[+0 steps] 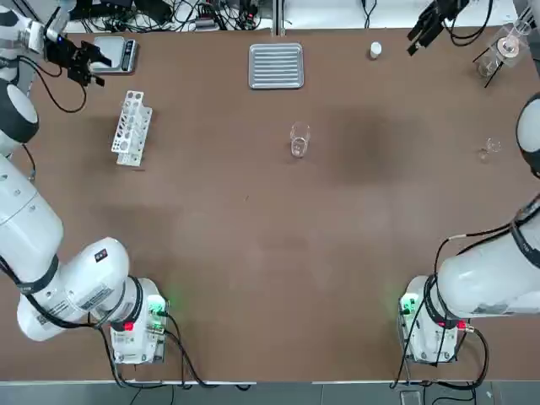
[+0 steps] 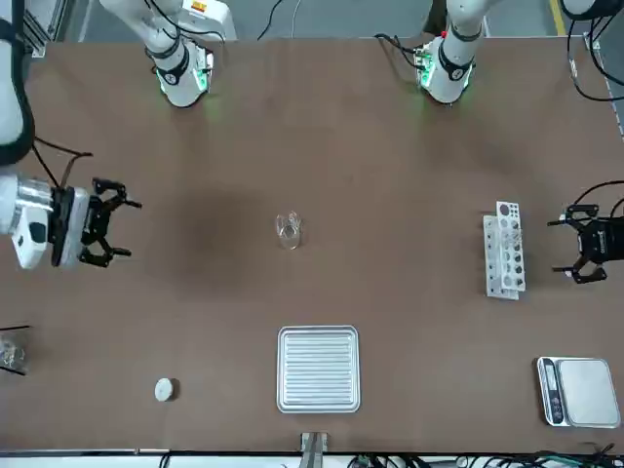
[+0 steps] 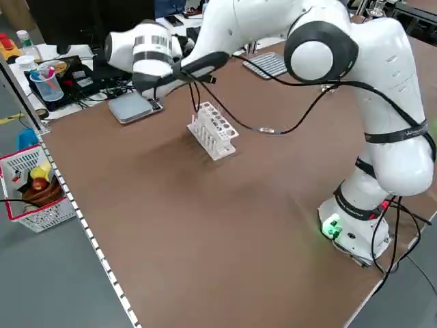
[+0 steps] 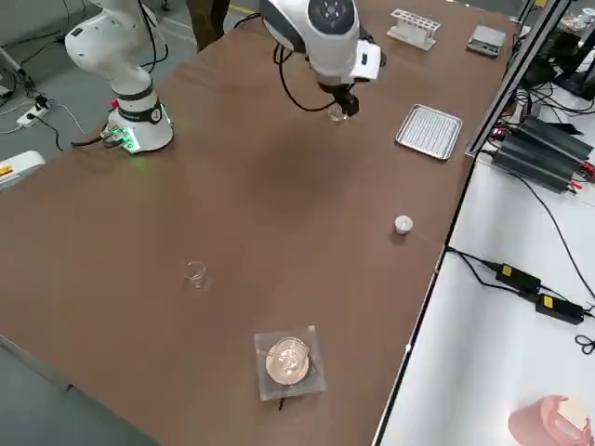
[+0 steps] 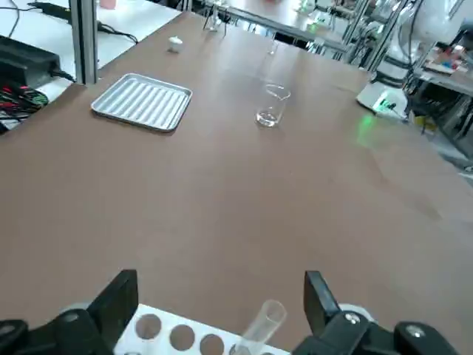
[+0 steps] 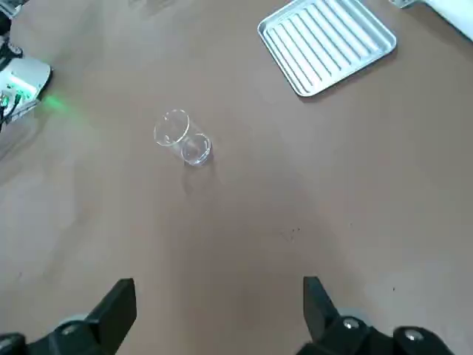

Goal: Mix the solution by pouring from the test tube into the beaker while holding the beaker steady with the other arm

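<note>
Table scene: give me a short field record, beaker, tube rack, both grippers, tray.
beaker: upright at table centre, untouched
test tube rack: white, on the robot's left side of the table, one clear tube standing in it
left gripper: open, empty, beside the rack, on its outer side
right gripper: open, empty, above the table on the robot's right, well clear of the beaker
tray: ribbed metal, at the far edge, nothing on it
pour: not begun
</note>
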You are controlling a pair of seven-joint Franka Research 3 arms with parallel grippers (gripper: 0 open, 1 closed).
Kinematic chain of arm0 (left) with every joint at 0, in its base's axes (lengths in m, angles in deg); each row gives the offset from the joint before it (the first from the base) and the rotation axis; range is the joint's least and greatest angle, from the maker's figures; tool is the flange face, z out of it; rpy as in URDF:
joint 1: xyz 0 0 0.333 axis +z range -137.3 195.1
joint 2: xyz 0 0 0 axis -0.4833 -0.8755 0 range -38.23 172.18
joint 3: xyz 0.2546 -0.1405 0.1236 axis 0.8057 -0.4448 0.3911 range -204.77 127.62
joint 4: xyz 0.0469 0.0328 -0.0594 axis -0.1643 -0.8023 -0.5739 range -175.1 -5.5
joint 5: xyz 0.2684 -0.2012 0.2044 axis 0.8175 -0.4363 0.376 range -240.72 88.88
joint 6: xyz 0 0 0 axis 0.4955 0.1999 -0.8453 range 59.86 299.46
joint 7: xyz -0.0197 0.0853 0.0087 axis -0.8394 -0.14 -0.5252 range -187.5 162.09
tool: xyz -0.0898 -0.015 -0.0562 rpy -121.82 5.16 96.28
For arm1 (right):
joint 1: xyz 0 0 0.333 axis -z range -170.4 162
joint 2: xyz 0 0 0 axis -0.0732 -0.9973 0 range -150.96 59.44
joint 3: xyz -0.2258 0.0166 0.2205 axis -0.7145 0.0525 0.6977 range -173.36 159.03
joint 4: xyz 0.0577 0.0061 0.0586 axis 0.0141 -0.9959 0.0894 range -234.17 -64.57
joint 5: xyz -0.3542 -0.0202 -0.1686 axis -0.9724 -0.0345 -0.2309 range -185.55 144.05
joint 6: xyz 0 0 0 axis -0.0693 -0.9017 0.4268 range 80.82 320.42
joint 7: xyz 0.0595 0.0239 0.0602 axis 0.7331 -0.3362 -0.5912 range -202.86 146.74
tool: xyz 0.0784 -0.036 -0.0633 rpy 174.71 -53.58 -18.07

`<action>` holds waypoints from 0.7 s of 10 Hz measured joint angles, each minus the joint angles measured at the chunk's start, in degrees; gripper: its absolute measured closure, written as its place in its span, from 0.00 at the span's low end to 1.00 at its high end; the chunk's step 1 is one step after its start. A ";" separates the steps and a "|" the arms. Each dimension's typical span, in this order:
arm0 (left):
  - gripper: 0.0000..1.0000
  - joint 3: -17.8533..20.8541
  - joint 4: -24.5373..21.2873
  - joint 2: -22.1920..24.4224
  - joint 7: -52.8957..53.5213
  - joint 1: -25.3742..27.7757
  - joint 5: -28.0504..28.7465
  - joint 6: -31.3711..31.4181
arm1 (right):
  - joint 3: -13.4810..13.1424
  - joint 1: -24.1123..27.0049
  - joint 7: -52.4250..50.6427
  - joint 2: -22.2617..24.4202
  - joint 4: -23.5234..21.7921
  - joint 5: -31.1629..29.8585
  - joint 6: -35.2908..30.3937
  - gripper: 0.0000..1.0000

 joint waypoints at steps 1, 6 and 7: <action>0.01 -0.03 -0.18 -1.59 3.58 0.93 -1.42 -1.50 | 0.01 0.05 -4.15 -2.39 -0.03 3.06 0.55 0.00; 0.01 -0.14 -5.16 -7.33 18.36 2.64 -4.28 -2.18 | 0.01 0.48 -30.66 -16.05 -2.23 22.60 2.37 0.00; 0.01 -0.20 -5.60 -8.20 19.75 2.64 -4.67 -2.15 | 0.11 0.47 -36.24 -18.26 -3.54 26.24 3.05 0.00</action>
